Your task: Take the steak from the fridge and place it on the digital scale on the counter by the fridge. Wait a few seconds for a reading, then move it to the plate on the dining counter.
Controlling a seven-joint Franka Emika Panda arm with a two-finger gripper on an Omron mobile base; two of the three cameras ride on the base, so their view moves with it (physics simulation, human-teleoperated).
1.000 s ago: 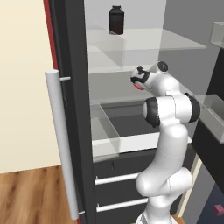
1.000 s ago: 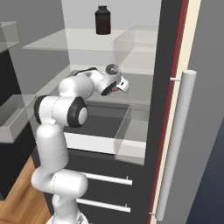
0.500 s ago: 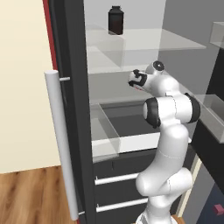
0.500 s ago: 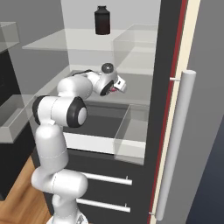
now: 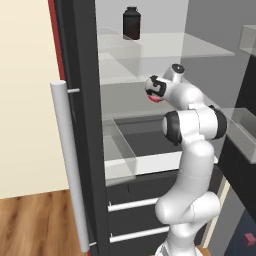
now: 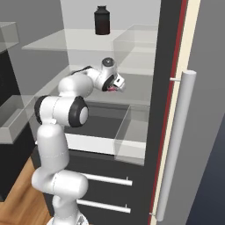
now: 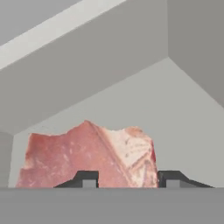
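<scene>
Narrower now, pincer (image 7: 129, 179) apparently clamped on steak (image 7: 87, 155), fridge (image 5: 85, 125) shelf unchanged.

Steak (image 7: 89, 155): flat pinkish-red marbled raw slab, lying on pale shelf inside open black fridge (image 5: 82, 100), door handle silver.

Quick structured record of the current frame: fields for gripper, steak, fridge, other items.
gripper: reached into the fridge at mid-shelf level, fingertips either side of the steak's near edge; whether it grips yet cannot be told
steak: pinkish-red slab lying on the pale shelf floor, right in front of the hand camera
fridge: door open, silver bar handle on the door edge, clear drawer pulled out below the gripper
other items: dark jar on the top glass shelf
task stage: steak not yet lifted out
</scene>
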